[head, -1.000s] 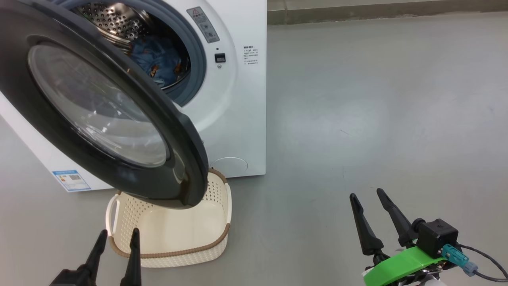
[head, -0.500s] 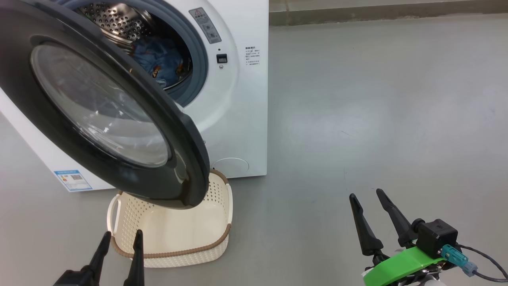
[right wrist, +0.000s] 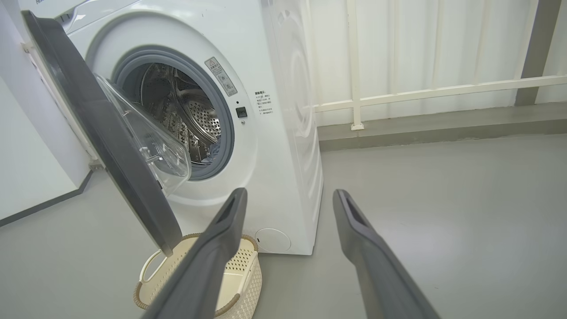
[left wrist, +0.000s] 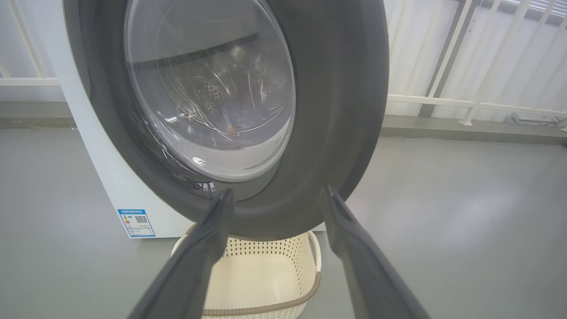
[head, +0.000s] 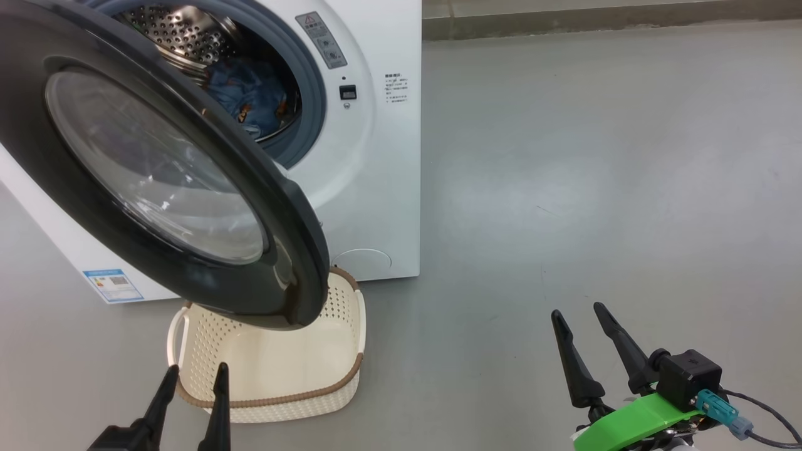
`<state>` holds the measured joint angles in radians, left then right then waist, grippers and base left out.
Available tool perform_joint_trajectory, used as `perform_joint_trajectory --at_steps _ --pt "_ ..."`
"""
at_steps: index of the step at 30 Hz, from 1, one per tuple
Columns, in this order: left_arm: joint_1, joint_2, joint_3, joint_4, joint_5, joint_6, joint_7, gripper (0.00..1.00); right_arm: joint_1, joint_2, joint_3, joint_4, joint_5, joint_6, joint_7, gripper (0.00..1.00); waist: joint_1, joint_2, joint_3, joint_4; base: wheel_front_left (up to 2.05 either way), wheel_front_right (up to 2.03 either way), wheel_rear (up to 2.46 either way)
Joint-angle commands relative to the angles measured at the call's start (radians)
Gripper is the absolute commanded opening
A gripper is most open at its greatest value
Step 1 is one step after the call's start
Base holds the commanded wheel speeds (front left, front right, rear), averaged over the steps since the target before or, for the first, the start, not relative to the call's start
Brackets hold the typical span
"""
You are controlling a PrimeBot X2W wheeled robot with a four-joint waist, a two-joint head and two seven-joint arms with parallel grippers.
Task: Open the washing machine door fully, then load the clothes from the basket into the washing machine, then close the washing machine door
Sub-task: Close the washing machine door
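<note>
we see a glossy black round plastic door (head: 156, 169) with clear smooth glass, a perforated shiny steel drum (head: 175, 31), soft light blue cloth (head: 250, 94), a matt cream perforated plastic basket (head: 282, 410) and smooth grey floor (head: 595, 156).

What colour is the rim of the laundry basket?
The basket rim is woven-look brown; best in the head view.

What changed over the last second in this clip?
The left gripper drifted slightly right and down in the head view, near the basket's front rim. The right gripper sank a touch. Both stay open and hold nothing. The door, the clothes in the washing machine and the basket are as before.
</note>
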<state>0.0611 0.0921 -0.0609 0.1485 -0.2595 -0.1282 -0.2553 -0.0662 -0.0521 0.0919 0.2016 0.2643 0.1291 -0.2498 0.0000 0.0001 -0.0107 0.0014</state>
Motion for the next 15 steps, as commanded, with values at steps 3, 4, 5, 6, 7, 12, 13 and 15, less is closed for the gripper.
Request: perform_joint_trajectory --at_steps 3,4,5,6,7,12,13,15 --pt "-0.028 0.009 0.027 -0.023 0.009 -0.003 -0.006 1.00 -0.016 0.002 0.029 -0.021 0.012 0.002 -0.012 1.00 0.0000 -0.0001 0.000 -0.003 0.00 0.00 0.00" --pt "-0.028 0.009 0.026 -0.023 0.009 -0.003 -0.006 1.00 -0.016 0.002 0.029 -0.022 0.012 0.002 -0.012 1.00 0.0000 -0.0001 0.001 -0.003 0.00 0.00 0.00" --pt "-0.028 0.009 0.026 -0.024 0.009 -0.003 -0.006 1.00 -0.017 0.002 0.029 -0.022 0.012 0.002 -0.012 1.00 0.0000 -0.0001 0.002 -0.004 0.00 0.00 0.00" --pt "-0.028 0.009 0.026 -0.024 0.009 -0.003 -0.006 1.00 -0.017 0.002 0.029 -0.022 0.013 0.002 -0.012 1.00 0.0000 -0.0001 0.002 -0.005 0.00 0.00 0.00" --pt "-0.028 0.009 0.025 -0.024 0.009 -0.003 -0.006 1.00 -0.018 0.002 0.030 -0.023 0.013 0.002 -0.012 1.00 0.0000 -0.0001 0.003 -0.006 0.00 0.00 0.00" --pt "-0.030 0.009 0.024 -0.024 0.009 -0.003 -0.006 1.00 -0.018 0.002 0.030 -0.023 0.012 0.002 -0.012 1.00 0.0000 -0.0001 0.004 -0.007 0.00 0.00 0.00" --pt "-0.030 0.009 0.024 -0.024 0.009 -0.003 -0.006 1.00 -0.018 0.002 0.030 -0.023 0.011 0.002 -0.012 1.00 0.0000 -0.0001 0.005 -0.008 0.00 0.00 0.00" --pt "-0.031 0.009 0.022 -0.024 0.009 -0.003 -0.006 1.00 -0.018 0.002 0.030 -0.023 0.010 0.002 -0.012 1.00 0.0000 -0.0001 0.006 -0.008 0.00 0.00 0.00"
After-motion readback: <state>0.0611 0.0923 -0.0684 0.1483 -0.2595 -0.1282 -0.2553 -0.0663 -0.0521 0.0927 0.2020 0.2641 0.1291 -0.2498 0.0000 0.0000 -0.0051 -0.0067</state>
